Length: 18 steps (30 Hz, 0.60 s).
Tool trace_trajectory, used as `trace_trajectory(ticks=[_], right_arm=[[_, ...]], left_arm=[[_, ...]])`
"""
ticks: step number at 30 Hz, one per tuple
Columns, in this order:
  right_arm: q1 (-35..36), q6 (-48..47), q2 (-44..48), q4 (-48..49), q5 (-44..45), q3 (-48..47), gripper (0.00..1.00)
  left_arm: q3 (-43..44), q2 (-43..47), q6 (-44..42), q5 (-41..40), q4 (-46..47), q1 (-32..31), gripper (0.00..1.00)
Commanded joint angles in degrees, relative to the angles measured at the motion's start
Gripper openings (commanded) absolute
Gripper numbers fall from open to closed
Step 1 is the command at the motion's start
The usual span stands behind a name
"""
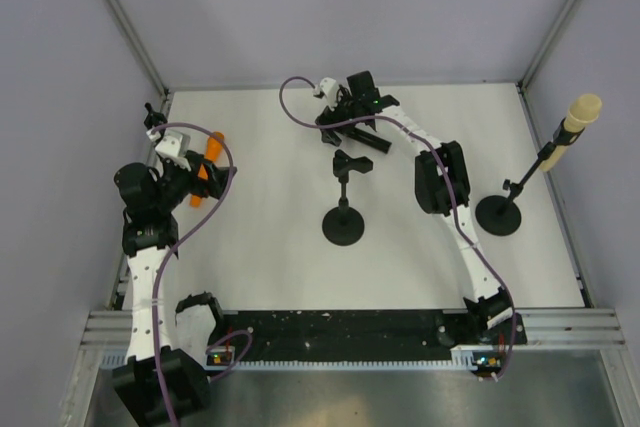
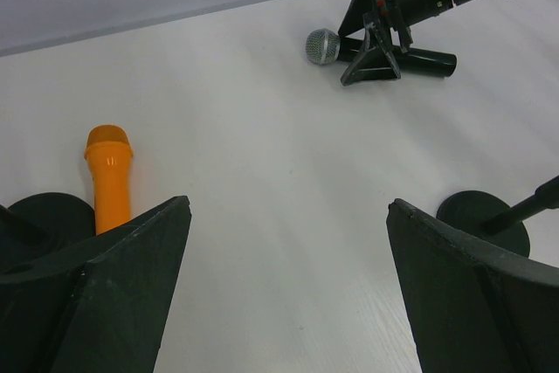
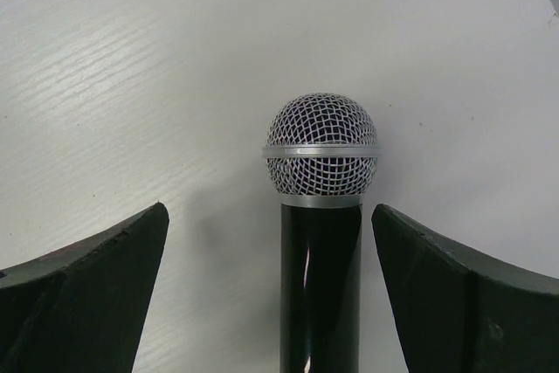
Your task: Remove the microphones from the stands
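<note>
Your right gripper [image 3: 270, 208] is released: its fingers are spread wide either side of the black microphone [image 3: 320, 242], with a gap on each side and no contact. The mic lies flat on the table [image 1: 260, 247], silver mesh head pointing away from the wrist camera.

On the top view it sits at 12 o'clock from the centre stand [image 1: 343, 222], near it and already out of the clip [image 1: 350, 163]. The stand is upright on its round base.

Your left gripper [image 2: 288, 207] is also released, jaws wide with only bare table between them. It hangs over the 9 o'clock side of the table. An orange microphone [image 2: 109, 176] lies flat there, its lower end hidden behind one finger, with a dark round base [image 2: 44, 211] just beside it.

At 3 o'clock a second stand [image 1: 500, 213] is upright with a cream microphone [image 1: 579, 117] seated in it, its base close beside your right arm.
</note>
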State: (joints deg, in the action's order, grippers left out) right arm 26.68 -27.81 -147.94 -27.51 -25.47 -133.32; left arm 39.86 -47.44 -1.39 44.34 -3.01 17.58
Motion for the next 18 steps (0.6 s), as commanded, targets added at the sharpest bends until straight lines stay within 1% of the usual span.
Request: trace_trajectory(ticks=[1, 6, 7, 18], right_arm=[[0.6, 0.5, 1.5, 0.9, 0.1, -3.1, 0.99], [0.6, 0.6, 1.7, 1.0, 0.3, -3.1, 0.99], [0.7, 0.6, 1.7, 1.1, 0.3, -3.1, 0.99], [0.7, 0.7, 2.3, 1.5, 0.8, -3.4, 0.99]], left_arm=[[-0.7, 0.1, 0.7, 1.4, 2.5, 0.5, 0.99], [-0.7, 0.2, 0.8, 1.5, 2.6, 0.5, 0.99], [-0.7, 0.1, 0.8, 1.6, 4.2, 0.5, 0.99], [-0.9, 0.0, 0.9, 1.8, 4.3, 0.6, 0.99]])
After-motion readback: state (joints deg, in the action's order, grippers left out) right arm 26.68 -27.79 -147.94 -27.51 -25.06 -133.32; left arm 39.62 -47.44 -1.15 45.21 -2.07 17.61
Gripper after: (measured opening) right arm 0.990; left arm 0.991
